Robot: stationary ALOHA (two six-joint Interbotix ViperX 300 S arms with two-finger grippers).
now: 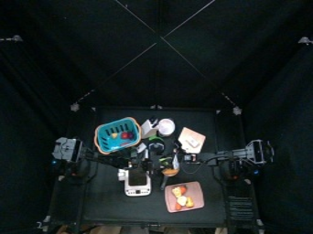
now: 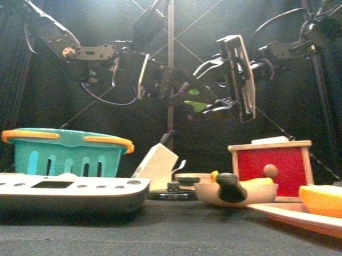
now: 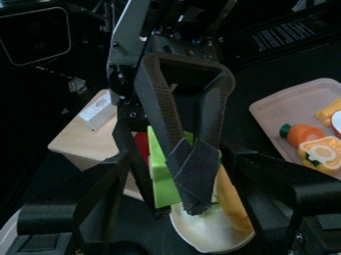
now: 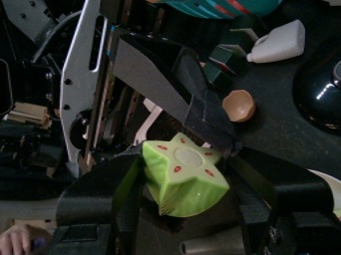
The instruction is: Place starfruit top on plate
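The green starfruit hangs high above the table between both grippers. In the right wrist view its star-shaped green top sits between my right gripper's jaws, which are shut on it. My left gripper is closed around the bright green starfruit, and the green part is beside the right arm's black finger. The pinkish plate lies at the table's front, right of centre, with orange food pieces on it. It also shows in the front view and the left wrist view.
A teal basket stands at the back left, with a white flat device in front of it. A red box stands at the right. A small brown eggshell half lies mid-table. A black pan lid shows in the right wrist view.
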